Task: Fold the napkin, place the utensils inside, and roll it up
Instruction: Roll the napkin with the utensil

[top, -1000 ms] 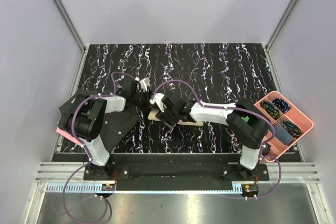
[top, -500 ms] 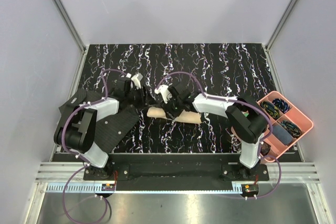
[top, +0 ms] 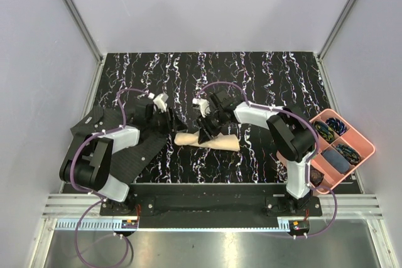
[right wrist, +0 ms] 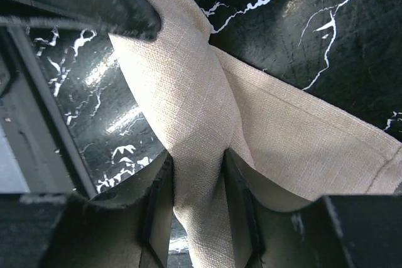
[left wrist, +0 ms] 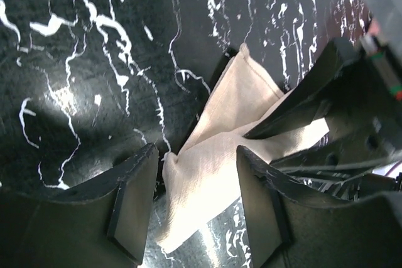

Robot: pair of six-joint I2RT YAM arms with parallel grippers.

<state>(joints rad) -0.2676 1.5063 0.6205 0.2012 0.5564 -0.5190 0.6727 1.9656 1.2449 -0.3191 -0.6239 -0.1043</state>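
Note:
The beige napkin [top: 210, 140] lies as a narrow bundle on the black marbled table, in front of both arms. My right gripper [top: 205, 132] is shut on a raised fold of the napkin [right wrist: 188, 111], the cloth pinched between both fingers [right wrist: 157, 205]. My left gripper [top: 172, 120] is at the bundle's left end. Its jaws stand open with the napkin [left wrist: 207, 167] lying between the fingers [left wrist: 133, 199]. The right arm's dark fingers [left wrist: 320, 98] reach in from the right of the left wrist view. The utensils are hidden.
A black dotted mat [top: 135, 152] lies at the left under the left arm. A pink tray [top: 361, 144] with small coloured items stands at the right edge. Grey walls enclose the table on three sides.
The left gripper has opened and let go of the napkin's end. The right gripper has closed on a fold of the cloth. Both grippers have shifted only a little.

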